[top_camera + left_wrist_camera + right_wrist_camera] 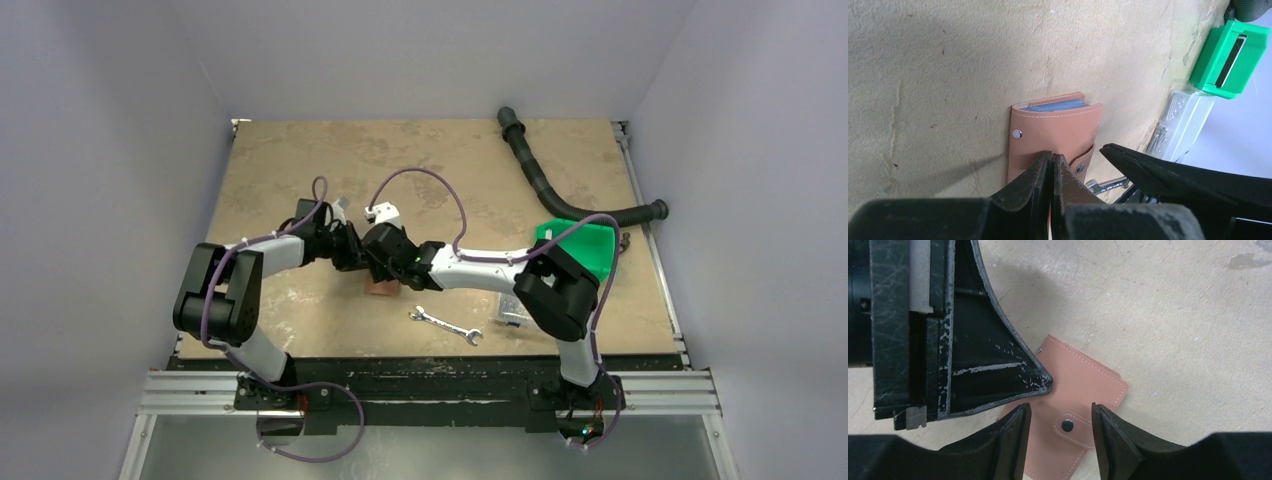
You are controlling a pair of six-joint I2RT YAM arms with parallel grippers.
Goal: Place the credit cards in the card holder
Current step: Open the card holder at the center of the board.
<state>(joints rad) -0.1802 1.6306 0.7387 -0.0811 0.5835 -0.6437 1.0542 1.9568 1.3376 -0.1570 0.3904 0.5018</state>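
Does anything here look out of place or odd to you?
Slightly. The card holder lies folded, with blue card edges peeking from one open edge, and its snap strap seems fastened. A wrench lies loose on the table nearby.

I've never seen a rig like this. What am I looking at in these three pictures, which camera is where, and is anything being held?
Two robot arms stand at the near edge of a table, each ending in a two-finger gripper. The wide picture looks down from above and behind them. The other two come from cameras on the wrists.

In the middle lies a folded brown card holder, with the blue edges of credit cards showing at its open side. The left gripper is shut, its tips on the holder's face. The right gripper is open above the snap strap, gripping nothing.

Also on the table are a wrench, a green bin, a clear compartment box and a black hose.
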